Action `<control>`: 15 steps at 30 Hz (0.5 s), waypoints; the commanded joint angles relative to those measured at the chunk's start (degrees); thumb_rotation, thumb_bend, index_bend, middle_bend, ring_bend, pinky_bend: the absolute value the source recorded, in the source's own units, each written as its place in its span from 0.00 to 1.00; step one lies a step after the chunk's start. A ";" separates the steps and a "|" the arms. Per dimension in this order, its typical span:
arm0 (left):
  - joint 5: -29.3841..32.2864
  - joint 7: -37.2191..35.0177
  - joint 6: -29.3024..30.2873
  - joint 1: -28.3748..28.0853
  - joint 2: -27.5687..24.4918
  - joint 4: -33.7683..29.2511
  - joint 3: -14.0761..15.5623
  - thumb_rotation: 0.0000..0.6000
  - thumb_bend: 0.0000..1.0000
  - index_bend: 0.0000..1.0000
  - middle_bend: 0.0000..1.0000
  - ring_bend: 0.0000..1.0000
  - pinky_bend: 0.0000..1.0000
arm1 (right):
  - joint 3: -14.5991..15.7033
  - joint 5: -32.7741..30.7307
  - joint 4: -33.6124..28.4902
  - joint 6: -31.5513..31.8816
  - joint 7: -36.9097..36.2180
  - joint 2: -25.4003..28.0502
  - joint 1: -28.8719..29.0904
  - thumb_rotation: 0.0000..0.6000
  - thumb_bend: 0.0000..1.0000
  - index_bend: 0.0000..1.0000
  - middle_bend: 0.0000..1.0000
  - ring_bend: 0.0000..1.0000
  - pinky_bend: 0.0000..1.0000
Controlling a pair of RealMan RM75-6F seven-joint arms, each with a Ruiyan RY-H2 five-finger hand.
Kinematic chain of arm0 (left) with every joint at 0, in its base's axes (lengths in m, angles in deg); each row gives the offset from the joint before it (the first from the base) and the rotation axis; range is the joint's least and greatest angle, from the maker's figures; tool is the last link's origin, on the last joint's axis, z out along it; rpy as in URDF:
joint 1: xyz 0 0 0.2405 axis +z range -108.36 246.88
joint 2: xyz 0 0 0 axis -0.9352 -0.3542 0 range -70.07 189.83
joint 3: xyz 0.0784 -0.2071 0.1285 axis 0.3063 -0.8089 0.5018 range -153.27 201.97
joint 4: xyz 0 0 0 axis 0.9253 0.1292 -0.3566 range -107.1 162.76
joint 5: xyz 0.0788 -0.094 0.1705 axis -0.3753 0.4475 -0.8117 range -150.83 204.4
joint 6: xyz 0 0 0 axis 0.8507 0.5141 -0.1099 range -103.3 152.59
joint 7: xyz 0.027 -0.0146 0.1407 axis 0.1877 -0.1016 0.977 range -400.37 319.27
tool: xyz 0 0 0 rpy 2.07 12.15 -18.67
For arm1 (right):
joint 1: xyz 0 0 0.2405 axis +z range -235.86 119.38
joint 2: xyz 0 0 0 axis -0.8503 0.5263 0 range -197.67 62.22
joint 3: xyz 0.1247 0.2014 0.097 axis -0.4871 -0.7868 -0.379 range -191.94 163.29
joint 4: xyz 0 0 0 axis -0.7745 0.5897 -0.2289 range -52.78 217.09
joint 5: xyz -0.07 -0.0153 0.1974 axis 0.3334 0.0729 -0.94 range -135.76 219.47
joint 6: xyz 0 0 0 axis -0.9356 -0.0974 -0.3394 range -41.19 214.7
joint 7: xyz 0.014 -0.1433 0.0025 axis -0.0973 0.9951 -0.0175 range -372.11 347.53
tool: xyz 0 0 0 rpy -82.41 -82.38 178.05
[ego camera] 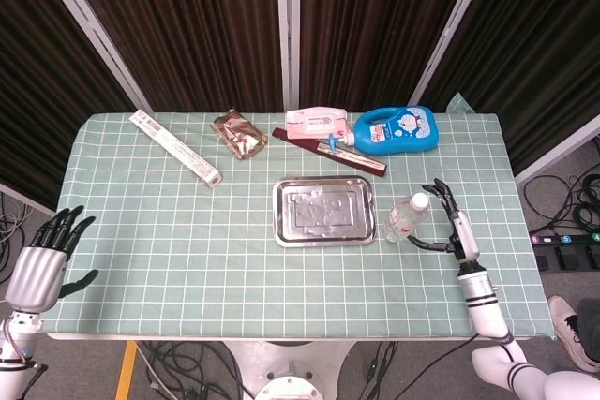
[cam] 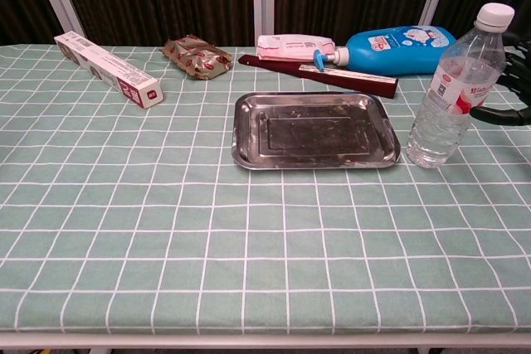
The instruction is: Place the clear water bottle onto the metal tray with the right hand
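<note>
Upright clear water bottle [cam: 455, 89], white cap, red-white label; right hand [ego camera: 453, 228] fingers spread, empty.

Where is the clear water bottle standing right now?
The clear water bottle stands upright on the tablecloth just right of the metal tray, with the open right hand close beside it.

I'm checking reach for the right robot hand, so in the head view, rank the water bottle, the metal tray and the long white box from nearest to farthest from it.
From the right robot hand:
1. Clear water bottle, just to its left, upright.
2. Metal tray, mid-table, left of the bottle.
3. Long white box, far-left part of the table.
</note>
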 commanded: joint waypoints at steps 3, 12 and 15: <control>0.37 -0.81 -0.21 0.10 -0.25 0.55 0.10 1.00 0.17 0.19 0.16 0.09 0.19 | -0.37 -0.61 2.31 -1.31 0.61 -2.52 1.78 1.00 0.00 0.00 0.16 0.00 0.04; 0.55 -2.36 0.04 0.31 -0.88 1.36 0.20 1.00 0.17 0.19 0.16 0.09 0.19 | 0.27 -0.63 2.64 -2.90 2.09 -4.72 3.49 1.00 0.00 0.00 0.16 0.00 0.05; 0.77 -2.83 -0.05 0.40 -0.94 1.62 0.24 1.00 0.17 0.19 0.16 0.09 0.19 | 0.11 -0.91 2.76 -3.38 2.48 -5.13 4.03 1.00 0.00 0.00 0.17 0.00 0.06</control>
